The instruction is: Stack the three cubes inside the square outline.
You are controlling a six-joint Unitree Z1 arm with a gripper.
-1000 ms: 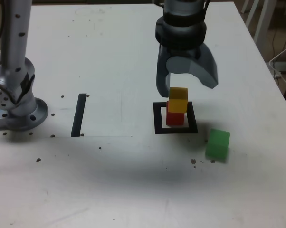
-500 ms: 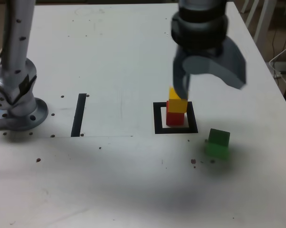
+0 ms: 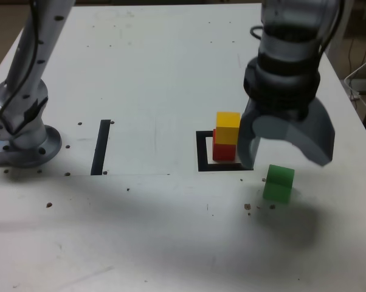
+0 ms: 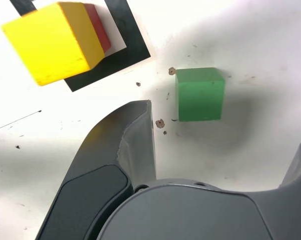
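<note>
The yellow cube sits on the red cube, both inside the black square outline. The green cube lies alone on the table, to the exterior view's right of the outline and nearer the camera. My gripper hangs open just above and behind the green cube, one finger close beside the stack, holding nothing. In the wrist view the green cube lies ahead of the open gripper, between the lines of its two fingers, with the yellow cube, red cube and outline off to one side.
A straight black strip marks the table at the exterior view's left. The arm's base stands at the left edge. Small dark specks dot the white table. The table's right edge runs close to the gripper.
The gripper has left the yellow cube on the red one and swung to the exterior view's right and down, over the green cube.
</note>
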